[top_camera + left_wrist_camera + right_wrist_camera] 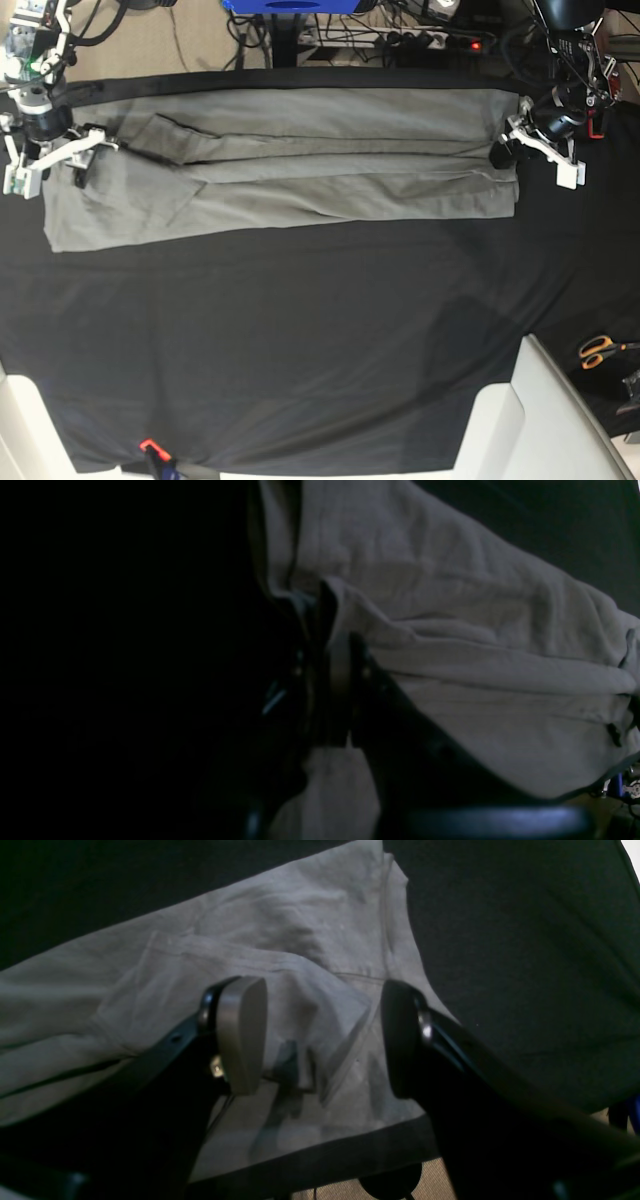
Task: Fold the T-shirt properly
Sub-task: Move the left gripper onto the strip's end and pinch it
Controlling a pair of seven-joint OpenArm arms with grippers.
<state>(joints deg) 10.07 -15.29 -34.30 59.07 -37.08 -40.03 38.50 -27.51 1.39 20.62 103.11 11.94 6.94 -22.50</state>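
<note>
T-shirt [300, 165]: you have it lying folded into a long grey band across the far part of the table, sleeve end at the left, wrinkled along its length.
Left gripper [332, 675]: at the band's right end; your wrist view shows its jaws pressed together on a fold of the grey cloth.
Right gripper [320, 1040]: over the band's left end, jaws spread, the cloth lying between them with nothing pinched.
Containers: you see none in these views.
Black table cloth [300, 340]: covers the table; the near part is bare.
Scissors [598, 350]: orange-handled, at the right edge.
Room: cables [400, 25] and a blue stand [290, 5] beyond the far edge.
</note>
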